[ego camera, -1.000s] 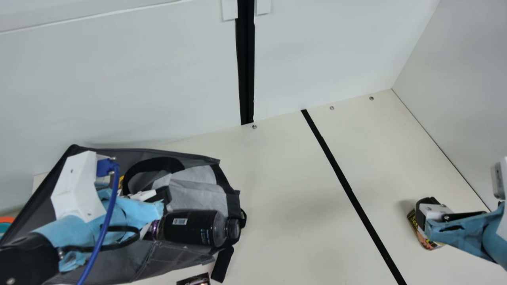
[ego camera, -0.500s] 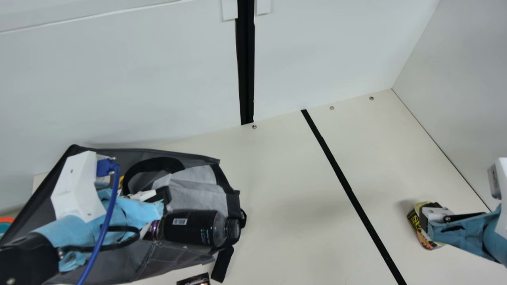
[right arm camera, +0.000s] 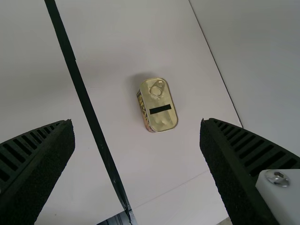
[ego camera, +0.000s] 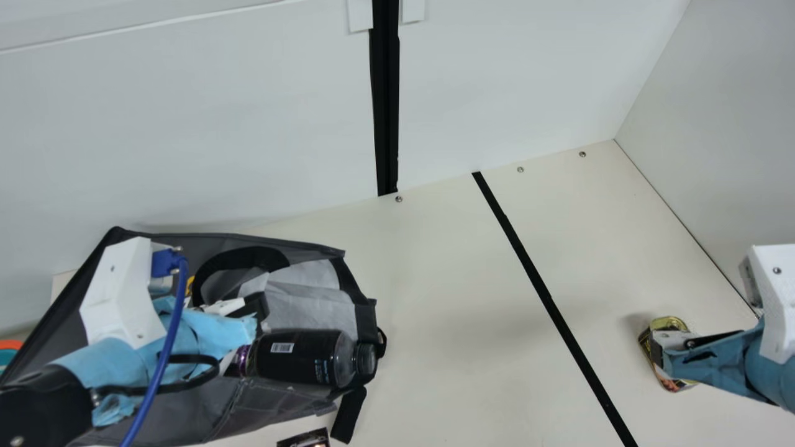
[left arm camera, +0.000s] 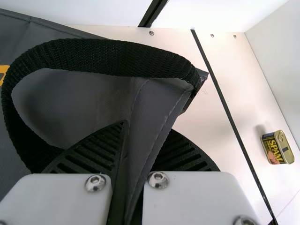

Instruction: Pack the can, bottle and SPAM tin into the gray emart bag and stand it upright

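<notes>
Spilling its pale lining (ego camera: 310,304) toward the main view's right, the gray emart bag (ego camera: 273,403) lies slumped over on the table (ego camera: 459,310), its mouth gaping. A black handle (ego camera: 239,256) loops over the upper part of it. The black bottle (ego camera: 298,357) lies on its side at the lower part of the mouth, capped end by the rim, purple-ringed base beside the left arm; how much of it is actually inside cannot be told. A black strap (ego camera: 349,413) trails onto the table just below. The left hand (ego camera: 258,305) has a fold of the bag's gray fabric pinched between its ribbed fingers, near the handle.

Across the black strip (ego camera: 540,285), well apart from the bag, the SPAM tin (right arm camera: 159,108) sits on the table near the side wall (ego camera: 714,143), its gold lid showing. Over it is the right hand (ego camera: 664,341), fingers spread wide, nothing between them.
</notes>
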Controlling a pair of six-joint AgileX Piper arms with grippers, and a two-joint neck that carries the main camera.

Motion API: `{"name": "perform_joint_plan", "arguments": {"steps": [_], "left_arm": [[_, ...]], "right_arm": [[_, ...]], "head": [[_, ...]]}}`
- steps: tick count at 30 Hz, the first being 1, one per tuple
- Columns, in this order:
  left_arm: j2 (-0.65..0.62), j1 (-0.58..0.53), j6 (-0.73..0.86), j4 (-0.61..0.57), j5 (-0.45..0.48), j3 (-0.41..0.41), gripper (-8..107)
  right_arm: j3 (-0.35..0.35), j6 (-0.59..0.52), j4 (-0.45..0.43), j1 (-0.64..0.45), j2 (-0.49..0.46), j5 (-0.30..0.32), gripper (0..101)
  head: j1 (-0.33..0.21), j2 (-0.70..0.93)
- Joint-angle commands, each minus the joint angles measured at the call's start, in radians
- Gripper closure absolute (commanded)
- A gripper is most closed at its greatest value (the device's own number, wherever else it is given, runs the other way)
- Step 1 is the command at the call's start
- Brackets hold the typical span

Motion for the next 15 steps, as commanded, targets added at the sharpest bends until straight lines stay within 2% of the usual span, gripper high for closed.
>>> {"name": "perform_joint_plan", "arguments": {"steps": [1,15], "left_arm": [[0.000,0.000,0.000,0.000,0.000,0.000,107],[0.000,0.000,0.000,0.000,0.000,0.000,107]], "right_arm": [[0.004,-0.014,0.010,-0.006,0.006,0.001,6],[0.027,-0.126,0.076,-0.086,0.073,0.001,6]], "head": [[-0.023,-0.001],[-0.023,-0.001]]}}
